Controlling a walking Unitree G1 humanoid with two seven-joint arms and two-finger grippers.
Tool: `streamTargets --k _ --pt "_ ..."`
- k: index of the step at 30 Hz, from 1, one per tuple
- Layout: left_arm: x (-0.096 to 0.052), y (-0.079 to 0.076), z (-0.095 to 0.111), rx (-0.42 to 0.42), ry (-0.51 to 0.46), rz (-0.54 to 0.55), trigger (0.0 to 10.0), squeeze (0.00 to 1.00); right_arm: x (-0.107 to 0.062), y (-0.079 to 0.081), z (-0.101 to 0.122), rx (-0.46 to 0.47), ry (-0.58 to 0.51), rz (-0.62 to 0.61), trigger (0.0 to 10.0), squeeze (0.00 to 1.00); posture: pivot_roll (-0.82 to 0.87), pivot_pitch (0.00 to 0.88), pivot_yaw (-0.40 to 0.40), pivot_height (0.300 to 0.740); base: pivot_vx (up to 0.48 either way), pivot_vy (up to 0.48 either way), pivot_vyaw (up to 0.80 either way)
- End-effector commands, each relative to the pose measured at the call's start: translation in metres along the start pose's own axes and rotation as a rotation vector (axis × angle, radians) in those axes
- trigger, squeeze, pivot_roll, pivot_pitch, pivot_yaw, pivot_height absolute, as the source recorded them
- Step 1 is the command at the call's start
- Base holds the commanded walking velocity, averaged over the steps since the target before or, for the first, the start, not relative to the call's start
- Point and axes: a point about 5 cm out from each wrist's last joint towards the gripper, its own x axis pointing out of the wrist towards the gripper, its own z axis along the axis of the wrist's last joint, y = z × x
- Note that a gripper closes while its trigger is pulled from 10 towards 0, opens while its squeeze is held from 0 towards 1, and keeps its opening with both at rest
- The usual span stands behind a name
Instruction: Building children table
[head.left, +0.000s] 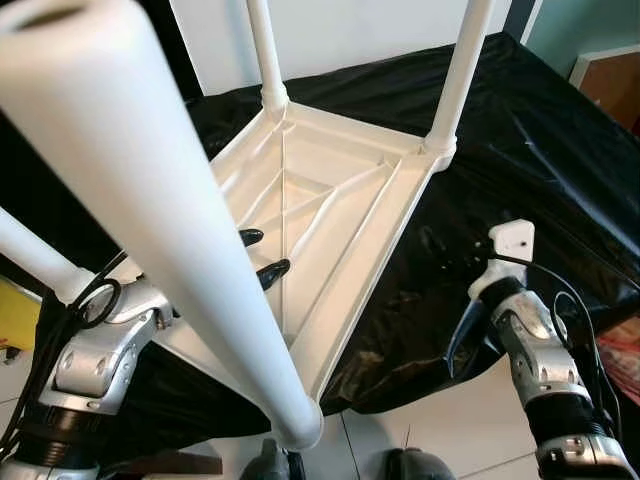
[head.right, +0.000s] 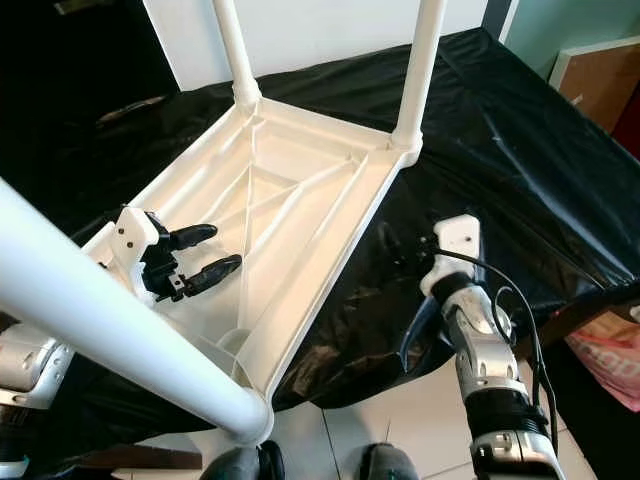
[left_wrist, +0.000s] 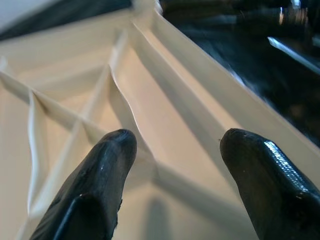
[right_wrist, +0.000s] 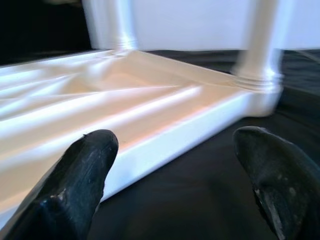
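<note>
The white plastic children's table (head.right: 300, 200) lies upside down in front of me on a crinkled black plastic sheet (head.right: 520, 150), its ribbed underside facing up. Its long axis runs away from me and slightly to my right, from the near corner by my feet to the far edge by the white wall (head.right: 330, 30). Round white tube legs stand up from the corners: two far legs (head.right: 425, 60) rise out of their collared sockets, and the near leg (head.left: 150, 200) looms large across my left side, seated in the near corner socket. The underside shows a raised outer rim and thin stiffening ribs that meet in the middle; the plastic is glossy and clean.

My left gripper (head.right: 200, 255) hovers over the tabletop's underside near its left rim, its two black fingers (left_wrist: 100, 170) spread apart with only the ribs visible between them, gripping nothing. My right gripper (right_wrist: 175, 165) sits just off the table's right edge, low over the black sheet, its fingers (right_wrist: 80, 170) also wide apart and empty, pointed toward the table's rim and the far right leg socket. The grey tiled floor (head.right: 400, 420) shows below the sheet's near edge.
</note>
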Motion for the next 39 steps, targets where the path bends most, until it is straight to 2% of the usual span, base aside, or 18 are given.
streamTargets --k 1,3,6,8,13,21,23,29,34,39 --pt "-0.001 -0.003 -0.001 0.015 0.01 -0.048 10.0 0.0 -0.001 0.004 -0.001 0.027 0.012 0.022 10.0 0.0 -0.02 0.166 0.065 0.74 0.0 0.0 0.0" --pt "-0.005 -0.005 -0.004 0.035 0.037 -0.07 10.0 0.0 -0.005 0.012 0.002 0.023 0.026 0.101 10.0 0.0 -0.02 0.169 0.064 0.74 0.0 0.0 0.0" --pt "-0.007 -0.007 -0.005 0.047 0.051 -0.086 10.0 0.0 -0.008 0.017 0.003 0.016 0.038 0.146 10.0 0.0 -0.02 0.169 0.061 0.74 0.0 0.0 0.0" --pt "-0.013 -0.01 -0.009 0.087 0.092 -0.122 10.0 0.0 -0.014 0.021 0.005 0.009 0.065 0.211 10.0 0.0 -0.02 0.167 0.055 0.74 0.0 0.0 0.0" --pt "-0.021 -0.012 -0.018 0.146 0.161 -0.158 10.0 0.0 -0.018 0.023 0.008 0.009 0.086 0.248 10.0 0.0 -0.02 0.165 0.049 0.74 0.0 0.0 0.0" --pt "-0.033 -0.015 -0.022 0.128 0.192 -0.196 10.0 0.0 -0.02 0.026 0.011 0.011 0.114 0.278 10.0 0.0 -0.02 0.156 0.042 0.74 0.0 0.0 0.0" --pt "-0.041 -0.019 -0.023 0.103 0.201 -0.224 10.0 0.0 -0.02 0.026 0.011 0.008 0.124 0.288 10.0 0.0 -0.01 0.152 0.038 0.74 0.0 0.0 0.0" --pt "-0.053 -0.022 -0.027 0.057 0.233 -0.254 10.0 0.0 -0.02 0.025 0.012 0.005 0.141 0.3 10.0 0.0 -0.02 0.148 0.034 0.74 0.0 0.0 0.0" --pt "-0.054 -0.025 -0.034 0.09 0.288 -0.273 10.0 0.0 -0.018 0.024 0.012 0.0 0.148 0.305 10.0 0.0 -0.02 0.143 0.028 0.74 0.0 0.0 0.0" --pt "-0.038 -0.023 -0.05 0.189 0.382 -0.259 10.0 0.0 -0.014 0.022 0.013 -0.016 0.152 0.31 10.0 0.0 -0.02 0.139 0.021 0.74 0.0 0.0 0.0"
